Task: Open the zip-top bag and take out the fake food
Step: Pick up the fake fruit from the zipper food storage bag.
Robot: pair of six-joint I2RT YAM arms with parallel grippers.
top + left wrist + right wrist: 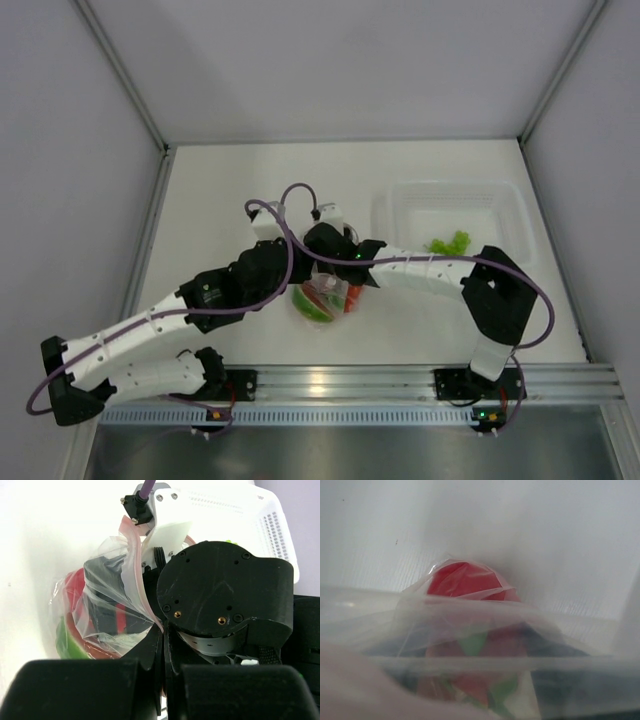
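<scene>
The zip-top bag (325,298) lies on the table between the two arms, with red and green fake food inside. My left gripper (166,630) is shut on the bag's pinkish zip strip (134,565) and holds that edge up. It also shows in the top view (298,275). My right gripper (330,275) reaches into the bag's mouth. In the right wrist view its dark fingers (560,655) stand either side of a reddish piece with green tips (480,645), blurred by plastic. A red melon slice (75,587) lies lower in the bag.
A rigid white basket (450,186) stands at the back right with a green leafy piece (448,242) in it. The basket also shows in the left wrist view (250,515). Grey walls close in the table on three sides.
</scene>
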